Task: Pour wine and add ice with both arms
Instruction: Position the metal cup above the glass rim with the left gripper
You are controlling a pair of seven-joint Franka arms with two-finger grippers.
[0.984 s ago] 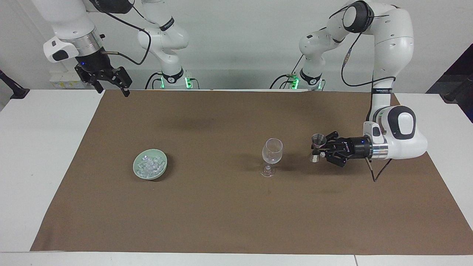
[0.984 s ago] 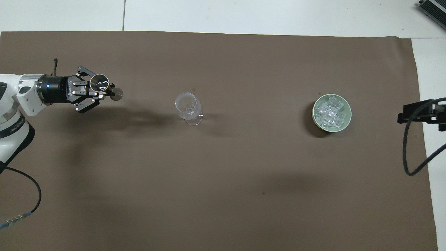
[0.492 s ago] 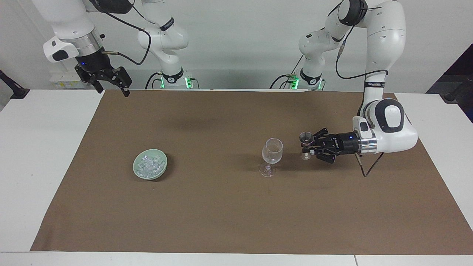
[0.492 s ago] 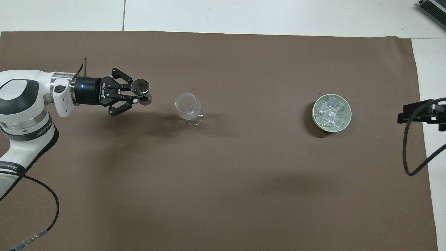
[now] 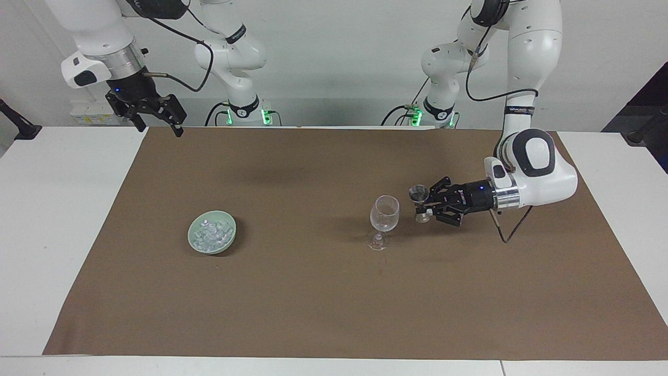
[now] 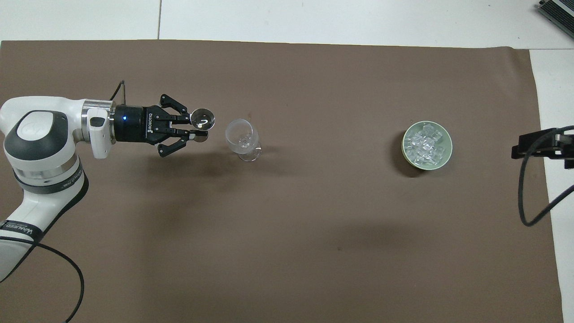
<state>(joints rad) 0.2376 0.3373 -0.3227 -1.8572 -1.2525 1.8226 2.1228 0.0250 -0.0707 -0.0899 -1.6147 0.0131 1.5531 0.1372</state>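
Observation:
A clear stemmed glass [image 5: 384, 214] [image 6: 240, 134] stands upright mid-table. Just beside it, toward the left arm's end, my left gripper [image 5: 425, 205] [image 6: 197, 127] reaches in level and is shut on the waist of a small metal jigger [image 5: 417, 194] [image 6: 202, 121], held upright close to the glass's rim. I cannot tell whether there is wine in the jigger. The ice [image 5: 211, 235] [image 6: 425, 144] is piled in a pale green dish [image 5: 191, 239] [image 6: 404, 146] toward the right arm's end. My right gripper [image 5: 160, 128] hangs open and waits over the mat's edge beyond the dish.
A brown mat [image 5: 313, 292] [image 6: 287, 233] covers most of the white table [image 5: 57, 209]. A black cable [image 6: 527, 197] loops over the mat's edge at the right arm's end. Another cable [image 5: 509, 235] trails from the left wrist.
The left arm has carried the jigger sideways over the mat, from well short of the glass to right beside its rim. The right arm has stayed put.

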